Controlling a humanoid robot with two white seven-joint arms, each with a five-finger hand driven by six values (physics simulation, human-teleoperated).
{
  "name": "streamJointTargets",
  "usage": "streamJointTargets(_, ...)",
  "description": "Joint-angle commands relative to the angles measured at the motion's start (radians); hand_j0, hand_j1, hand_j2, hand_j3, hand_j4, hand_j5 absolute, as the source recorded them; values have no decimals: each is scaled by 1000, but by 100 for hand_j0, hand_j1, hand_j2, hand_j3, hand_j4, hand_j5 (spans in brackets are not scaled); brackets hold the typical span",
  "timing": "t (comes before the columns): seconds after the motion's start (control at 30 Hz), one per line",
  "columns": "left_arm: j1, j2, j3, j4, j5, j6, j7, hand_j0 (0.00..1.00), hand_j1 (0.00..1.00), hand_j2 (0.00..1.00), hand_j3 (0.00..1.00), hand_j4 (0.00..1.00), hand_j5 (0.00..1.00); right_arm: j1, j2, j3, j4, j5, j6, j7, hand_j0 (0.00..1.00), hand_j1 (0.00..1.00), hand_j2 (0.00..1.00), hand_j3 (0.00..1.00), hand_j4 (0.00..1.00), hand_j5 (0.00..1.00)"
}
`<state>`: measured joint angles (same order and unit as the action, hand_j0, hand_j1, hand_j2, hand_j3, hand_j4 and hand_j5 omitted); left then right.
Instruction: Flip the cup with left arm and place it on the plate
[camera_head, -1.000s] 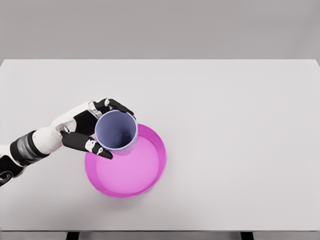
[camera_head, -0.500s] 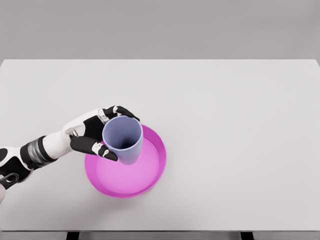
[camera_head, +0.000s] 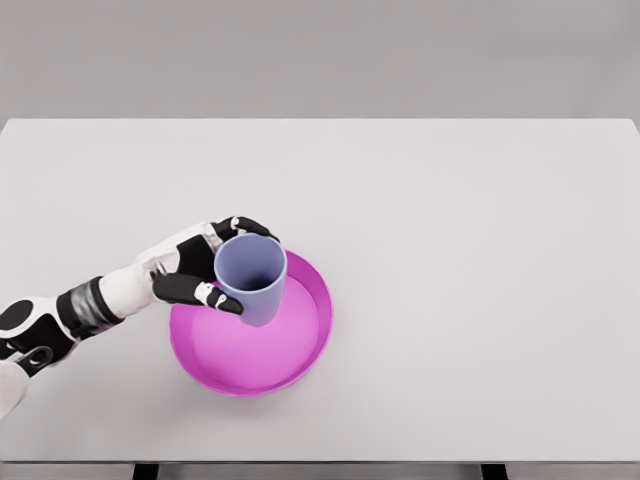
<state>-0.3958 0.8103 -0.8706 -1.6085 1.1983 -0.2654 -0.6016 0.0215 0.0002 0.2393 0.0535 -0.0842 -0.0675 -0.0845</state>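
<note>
A lavender cup (camera_head: 252, 277) stands mouth-up over the upper left part of the pink plate (camera_head: 290, 350), its base low inside the rim. My left hand (camera_head: 205, 268) wraps the cup from the left, with the thumb in front and the fingers curled round the back. Whether the cup's bottom touches the plate is hidden by the cup itself. The left arm runs in from the lower left edge. The right arm is out of view.
The white table (camera_head: 450, 220) spreads wide to the right and behind the plate. Its front edge lies just below the plate, near the bottom of the picture.
The hand has carried the cup a little right and down into the plate and set it more upright, and the forearm has slid further into view.
</note>
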Motion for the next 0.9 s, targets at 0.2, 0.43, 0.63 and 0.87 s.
streamJointTargets(0.2,0,-29,-2,82,-14,0,0,57,57,57,57,57,57,0,0,0,0,0,0,0,100,100,100,100,100,100)
streamJointTargets(0.43,20,-34,-2,90,-16,0,2,57,57,57,57,57,57,0,0,0,0,0,0,0,100,100,100,100,100,100)
streamJointTargets(0.63,21,-36,-2,91,-16,0,2,57,57,57,57,57,57,0,0,0,0,0,0,0,100,100,100,100,100,100)
streamJointTargets(0.87,23,-40,-1,91,-16,0,2,66,66,66,66,66,66,0,0,0,0,0,0,0,100,100,100,100,100,100)
